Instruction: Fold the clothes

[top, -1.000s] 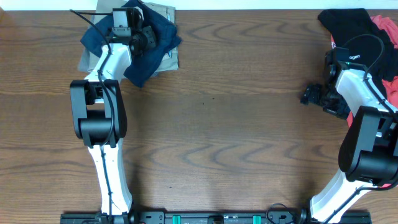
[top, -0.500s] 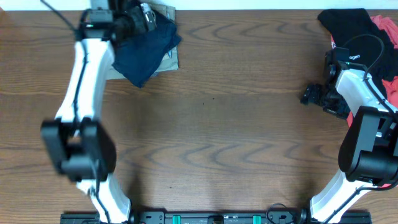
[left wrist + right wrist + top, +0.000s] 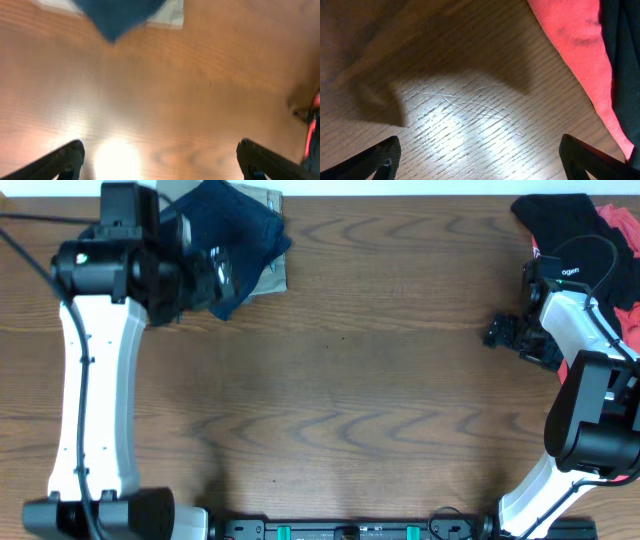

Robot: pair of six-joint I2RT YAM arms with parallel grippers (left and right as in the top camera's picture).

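Observation:
The navy-blue shorts [image 3: 240, 225] lie crumpled at the table's back left, on top of folded khaki shorts [image 3: 272, 272]. In the left wrist view the navy cloth [image 3: 120, 14] shows as a point at the top edge, well beyond the fingers. My left gripper [image 3: 222, 272] hovers blurred beside the shorts' near corner. It is open, and the left wrist view shows only bare wood between the left gripper's [image 3: 160, 161] fingers. My right gripper [image 3: 497, 333] is open over bare table at the right, and the right gripper [image 3: 482, 162] holds nothing.
A heap of other garments lies at the back right: black cloth [image 3: 555, 220] and red cloth [image 3: 622, 230]. In the right wrist view the red cloth [image 3: 575, 45] and black cloth [image 3: 625, 60] lie just right of the fingers. The right arm's wrist is by the heap.
The left gripper opened and let go of the navy shorts, then the arm lifted and swung back toward the left. The shorts stayed on the khaki pair. The right arm has not moved.

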